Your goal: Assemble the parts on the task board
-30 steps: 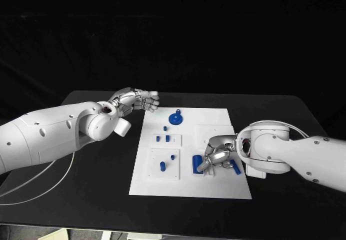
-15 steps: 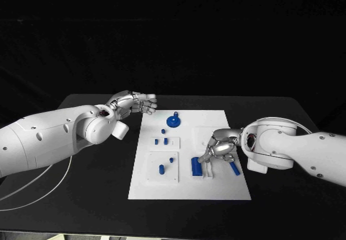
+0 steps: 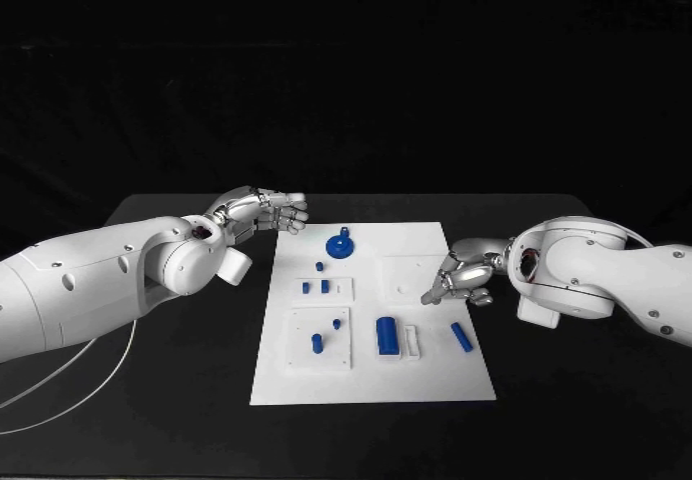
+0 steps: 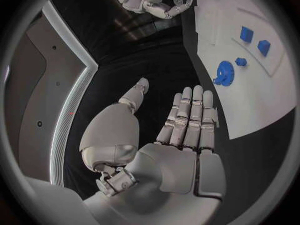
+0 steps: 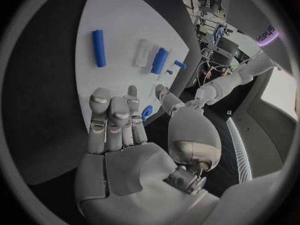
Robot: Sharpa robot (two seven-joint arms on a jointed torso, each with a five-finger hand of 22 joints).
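Note:
The white task board lies mid-table. On it are a blue gear at the far end, a thick blue cylinder beside a white slot block, and a loose blue rod near the right edge. Two small blue blocks and two short pegs sit on raised white plates. My right hand hovers at the board's right edge, fingers apart and holding nothing; in the right wrist view this hand has the rod beyond its fingertips. My left hand hangs off the board's far left corner, its fingers straight and empty.
The black table surrounds the board on all sides. A white cable runs under my left arm at the front left. The left wrist view shows the gear and, further off, my right hand.
My right hand has pulled back from the rod and cylinder area to the board's right edge. The rod now lies alone on the board. The left hand has barely moved.

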